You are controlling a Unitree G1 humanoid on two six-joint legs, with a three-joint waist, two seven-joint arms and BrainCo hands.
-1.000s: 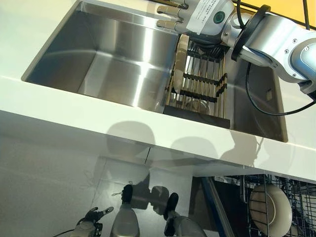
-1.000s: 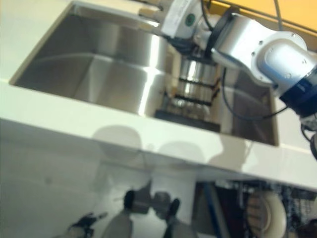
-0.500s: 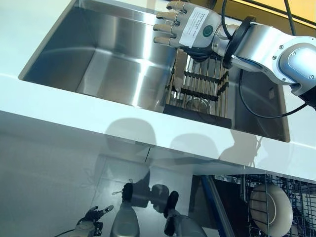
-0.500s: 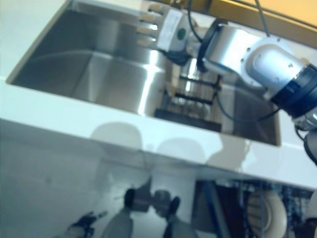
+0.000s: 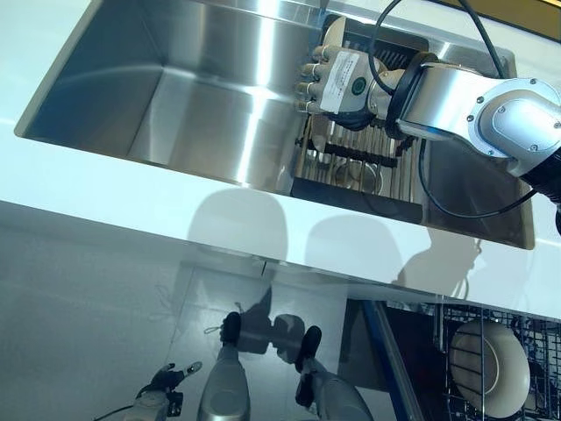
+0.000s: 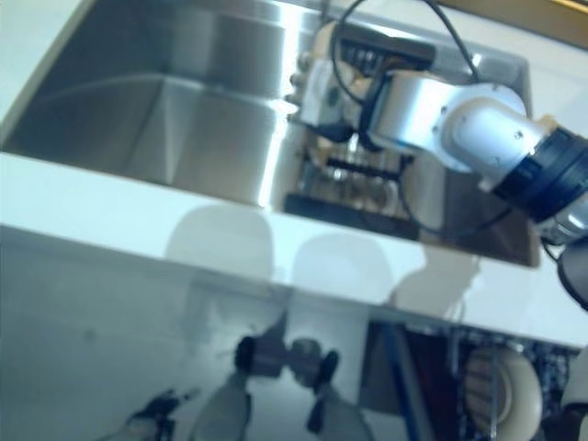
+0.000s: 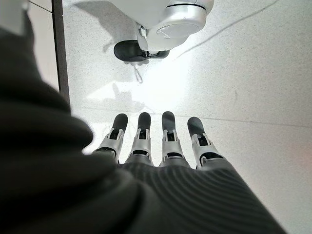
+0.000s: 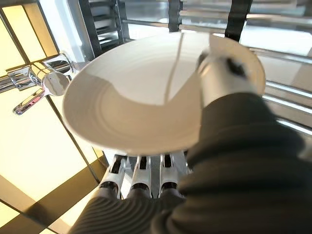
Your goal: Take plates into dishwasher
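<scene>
A white plate [image 8: 131, 97] stands on edge in the black dish rack [image 5: 359, 171] at the right end of the steel sink [image 5: 175, 88]. My right hand [image 5: 337, 81] reaches into the rack from the right and is closing on this plate. Its thumb [image 8: 217, 73] lies on the plate's face and its fingers [image 8: 141, 180] are behind the plate. Only the plate's top edge [image 5: 332, 37] shows above the hand in the left eye view. My left hand [image 7: 161, 141] hangs low over the floor with straight fingers, holding nothing.
A white counter [image 5: 263, 228] runs along the sink's front. Below it at the lower right, the open dishwasher's wire rack [image 5: 443, 351] holds one white plate [image 5: 491, 368]. A chrome tap [image 8: 44, 80] stands behind the sink.
My right hand has come down from the sink's back edge into the dish rack and is closing on the plate. The camera has shifted, so the sink sits higher in view.
</scene>
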